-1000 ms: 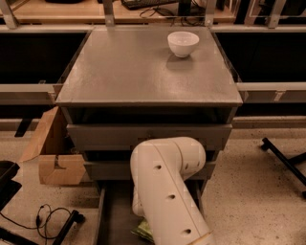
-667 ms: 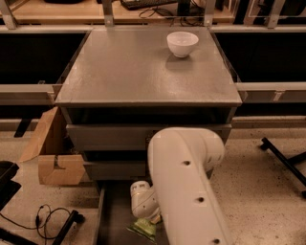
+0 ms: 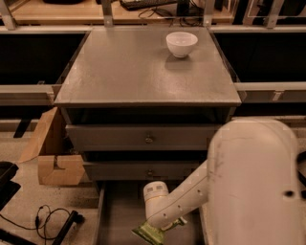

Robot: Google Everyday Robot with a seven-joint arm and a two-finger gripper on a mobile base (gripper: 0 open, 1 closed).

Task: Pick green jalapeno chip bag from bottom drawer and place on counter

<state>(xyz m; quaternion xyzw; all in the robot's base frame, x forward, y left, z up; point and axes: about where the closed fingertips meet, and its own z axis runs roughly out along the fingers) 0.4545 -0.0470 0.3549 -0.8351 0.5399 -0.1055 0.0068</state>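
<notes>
Single camera view, looking down on the front of the drawer cabinet. You see the counter [image 3: 138, 72] as a wide, flat grey top. A white bowl [image 3: 181, 44] stands upright near its far right corner. Below the top, two shallow grey drawers are closed, each with a small brass knob: the upper drawer [image 3: 110, 138] and the middle drawer [image 3: 114, 171].

The bottom drawer [image 3: 117, 210] is pulled out toward you, and its flat grey floor shows between low side walls. The green jalapeno chip bag [image 3: 148, 234] sits at the lower edge of the view, over the near middle of this drawer. Only its pale green upper part is visible.

The robot arm [image 3: 253, 182] fills the lower right, and its white forearm slopes down and to the left into the open drawer. The gripper [image 3: 166, 225] is at the end of the wrist, directly at the bag's right side and touching or overlapping it. You cannot tell whether the gripper is clamped on the bag or merely resting against it, nor whether the bag lies on the drawer floor or is raised off it.

To the left of the cabinet, an open cardboard box [image 3: 52, 153] stands on the speckled floor, with a black cable [image 3: 45, 217] lying nearer to you. Behind the cabinet runs a pale wooden desk [image 3: 71, 12].
</notes>
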